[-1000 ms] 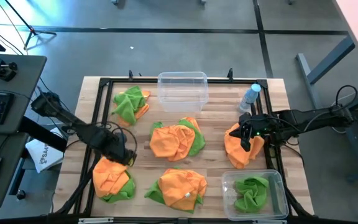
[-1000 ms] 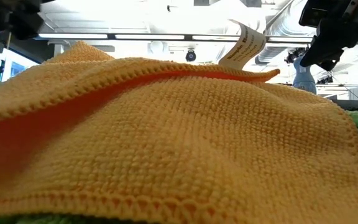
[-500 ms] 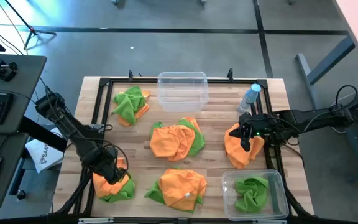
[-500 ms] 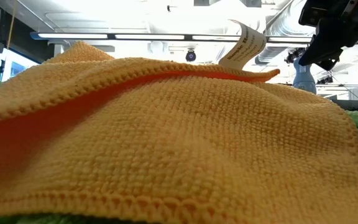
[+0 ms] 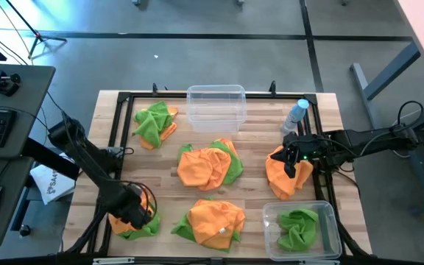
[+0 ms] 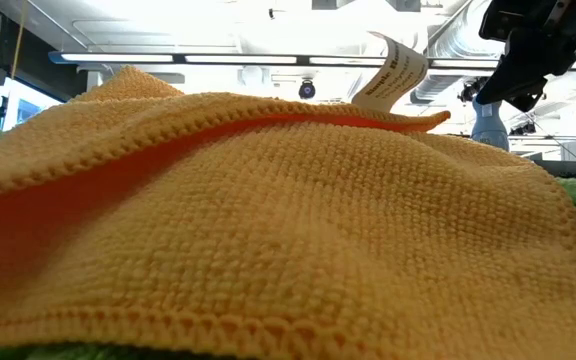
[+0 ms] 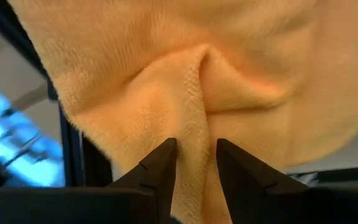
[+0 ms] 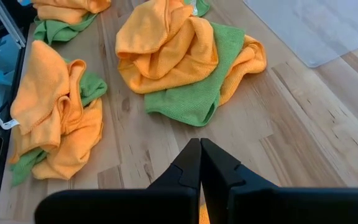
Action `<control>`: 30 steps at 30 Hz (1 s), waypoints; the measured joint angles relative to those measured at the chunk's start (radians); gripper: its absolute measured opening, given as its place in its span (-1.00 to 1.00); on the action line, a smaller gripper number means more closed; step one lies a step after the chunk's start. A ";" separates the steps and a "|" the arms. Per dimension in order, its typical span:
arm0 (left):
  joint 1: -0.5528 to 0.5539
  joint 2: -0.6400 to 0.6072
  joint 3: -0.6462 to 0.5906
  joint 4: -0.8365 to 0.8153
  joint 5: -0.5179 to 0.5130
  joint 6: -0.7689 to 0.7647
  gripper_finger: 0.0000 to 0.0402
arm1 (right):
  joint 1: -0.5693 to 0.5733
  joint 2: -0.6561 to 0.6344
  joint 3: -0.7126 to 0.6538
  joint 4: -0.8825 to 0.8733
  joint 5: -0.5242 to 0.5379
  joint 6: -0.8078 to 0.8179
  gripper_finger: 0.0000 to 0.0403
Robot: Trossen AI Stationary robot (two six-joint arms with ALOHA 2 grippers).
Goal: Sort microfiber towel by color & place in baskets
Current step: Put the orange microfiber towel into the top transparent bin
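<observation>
towels in two colours lie in five heaps across the table (image 5: 322, 103). high view: the left tool (image 5: 135, 211) is down on the near-left heap, its orange towel (image 5: 121, 223) directly beneath, so the left arm is plainly nearer this heap; the right tool (image 5: 293, 163) sits over the right-hand orange pile (image 5: 280, 180). one basket (image 5: 216, 107) stands empty at the far edge, another (image 5: 269, 230) at the near right holds green cloth. low view: an orange towel fills the picture. left wrist view: fingers (image 7: 160, 165) parted, straddling a raised fold (image 7: 194, 112) whose ridge runs straight away from the tool. right wrist view: fingers (image 8: 191, 163) pressed together, gripping nothing visible.
</observation>
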 joint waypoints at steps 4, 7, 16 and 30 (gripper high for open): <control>0.000 0.066 0.000 -0.004 0.093 0.089 -0.47 | 0.000 0.000 0.000 0.000 0.000 -0.005 -1.00; 0.002 0.098 0.000 -0.002 0.124 0.120 -0.55 | 0.000 0.000 0.000 0.000 0.000 -0.019 -1.00; 0.038 0.045 0.014 -0.010 0.059 0.089 -0.98 | 0.000 0.000 0.000 0.000 -0.003 -0.019 -1.00; 0.054 -0.203 0.331 -0.306 -0.714 0.001 -1.00 | 0.000 0.000 0.000 0.000 0.055 -0.027 -1.00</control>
